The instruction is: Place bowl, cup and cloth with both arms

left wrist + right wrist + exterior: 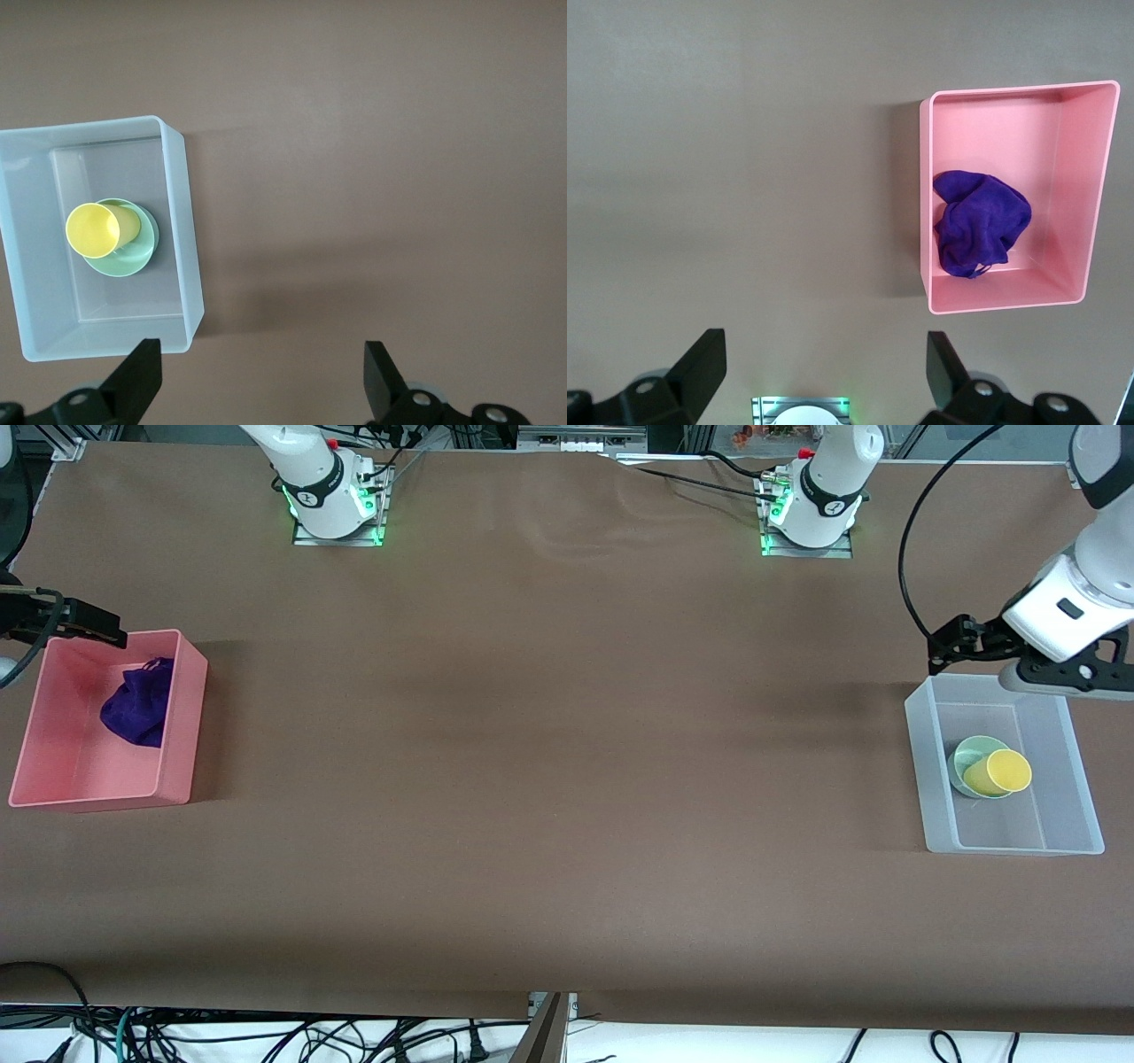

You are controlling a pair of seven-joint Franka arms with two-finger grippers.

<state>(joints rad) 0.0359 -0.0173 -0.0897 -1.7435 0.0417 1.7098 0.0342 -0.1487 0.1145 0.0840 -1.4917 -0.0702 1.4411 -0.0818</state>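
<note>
Purple cloth (137,707), yellow cup (998,772), mint bowl (967,755)

cup (998,771) in bowl (969,755), cloth (138,703) in bin (177,726)

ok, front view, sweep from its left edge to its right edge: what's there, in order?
right gripper → pink bin with the cloth in it → bare table → clear bin with the bowl and the cup lying in the bowl → left gripper over that bin's edge nearest the bases.
</note>
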